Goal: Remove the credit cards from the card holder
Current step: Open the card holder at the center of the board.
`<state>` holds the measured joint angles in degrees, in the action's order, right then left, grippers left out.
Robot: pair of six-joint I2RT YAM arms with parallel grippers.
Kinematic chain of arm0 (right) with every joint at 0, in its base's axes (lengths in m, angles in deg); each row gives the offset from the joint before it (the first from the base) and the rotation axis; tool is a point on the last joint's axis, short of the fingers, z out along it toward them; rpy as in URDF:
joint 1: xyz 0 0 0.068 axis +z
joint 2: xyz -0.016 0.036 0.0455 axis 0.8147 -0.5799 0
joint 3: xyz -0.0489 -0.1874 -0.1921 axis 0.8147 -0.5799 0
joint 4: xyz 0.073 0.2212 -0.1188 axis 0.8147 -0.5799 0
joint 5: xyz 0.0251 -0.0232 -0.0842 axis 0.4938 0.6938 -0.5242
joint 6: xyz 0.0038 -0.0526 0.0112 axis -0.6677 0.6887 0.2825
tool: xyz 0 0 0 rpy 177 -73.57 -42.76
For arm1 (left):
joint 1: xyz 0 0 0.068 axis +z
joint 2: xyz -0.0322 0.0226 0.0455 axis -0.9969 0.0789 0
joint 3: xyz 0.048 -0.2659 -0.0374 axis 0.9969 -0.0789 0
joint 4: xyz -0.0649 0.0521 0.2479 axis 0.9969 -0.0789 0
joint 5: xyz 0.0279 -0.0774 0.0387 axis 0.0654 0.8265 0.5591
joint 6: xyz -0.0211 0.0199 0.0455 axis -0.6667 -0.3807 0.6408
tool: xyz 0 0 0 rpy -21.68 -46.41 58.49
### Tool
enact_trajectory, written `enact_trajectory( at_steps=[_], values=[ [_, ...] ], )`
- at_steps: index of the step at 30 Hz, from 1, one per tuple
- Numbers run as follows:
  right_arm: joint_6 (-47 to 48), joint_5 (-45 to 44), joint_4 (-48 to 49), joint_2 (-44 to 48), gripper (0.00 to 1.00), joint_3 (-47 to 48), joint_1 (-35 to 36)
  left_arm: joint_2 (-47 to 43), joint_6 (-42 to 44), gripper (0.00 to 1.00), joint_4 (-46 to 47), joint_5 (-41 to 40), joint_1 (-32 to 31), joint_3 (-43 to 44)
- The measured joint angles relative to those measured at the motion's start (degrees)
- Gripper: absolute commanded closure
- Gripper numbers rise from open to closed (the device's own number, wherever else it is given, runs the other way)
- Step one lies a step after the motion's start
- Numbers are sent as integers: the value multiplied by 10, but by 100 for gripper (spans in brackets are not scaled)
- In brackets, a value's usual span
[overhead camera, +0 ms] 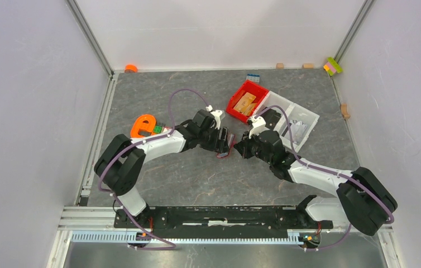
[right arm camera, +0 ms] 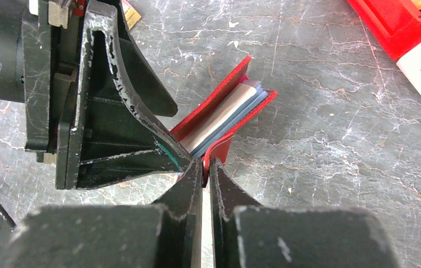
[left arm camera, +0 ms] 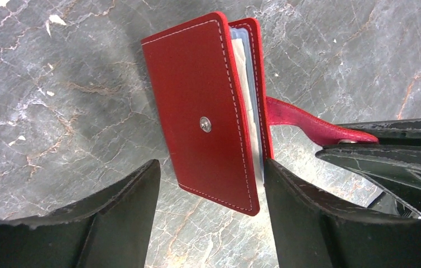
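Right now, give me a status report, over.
Left gripper open, straddling card holder. Right gripper shut on its strap. Credit cards inside. Nothing blocking.

Both arms are built alike. The left arm (overhead camera: 158,144) and the right arm (overhead camera: 314,170) have smooth white shells on the long links and bulky black housings at the joints. A thin purple cable (overhead camera: 183,92) runs along each arm, looping free of the shell in places. Both are bolted to a black rail (overhead camera: 225,215) on a ribbed aluminium frame (overhead camera: 85,235). The left end effector (left arm camera: 213,167) has two matte black fingers (left arm camera: 119,218), broad at the root, tapering, with chipped edges. The right end effector (right arm camera: 205,164) has the same black fingers (right arm camera: 186,195), scratched pale along the rims.
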<state>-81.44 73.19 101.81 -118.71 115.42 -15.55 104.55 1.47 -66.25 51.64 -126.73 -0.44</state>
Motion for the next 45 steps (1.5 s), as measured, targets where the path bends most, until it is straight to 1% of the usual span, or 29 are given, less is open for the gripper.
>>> enact_trajectory(
  at_steps=[2,8,12,16,19,20,22,26,30,33,39,45],
  values=[
    [0,-4,-3,1,92,0,0,2,0,32,-4,-4,0,0],
    [0,-13,-8,1,92,0,0,2,0,34,-7,-5,2,0],
    [0,-13,-9,1,92,0,0,2,-1,32,-3,10,10,0],
    [0,-13,-10,1,92,0,0,2,-3,35,11,34,24,-2],
    [0,-13,-10,1,92,0,0,2,-6,39,19,49,34,-6],
    [0,-14,-11,1,92,0,0,2,-7,42,20,51,37,-6],
    [0,-13,-11,1,92,0,0,2,-7,51,20,57,41,-6],
    [0,-21,-12,1,92,0,0,6,-11,71,19,59,43,-6],
    [0,-39,-15,1,88,0,0,6,-17,82,21,62,50,-5],
    [-2,-65,-31,1,84,0,0,6,-21,87,22,65,59,-5],
    [-10,-127,-70,1,77,0,0,7,-29,89,23,74,86,-5],
    [-23,-181,-105,3,77,0,-12,17,-30,90,21,73,99,-6]
  ],
)
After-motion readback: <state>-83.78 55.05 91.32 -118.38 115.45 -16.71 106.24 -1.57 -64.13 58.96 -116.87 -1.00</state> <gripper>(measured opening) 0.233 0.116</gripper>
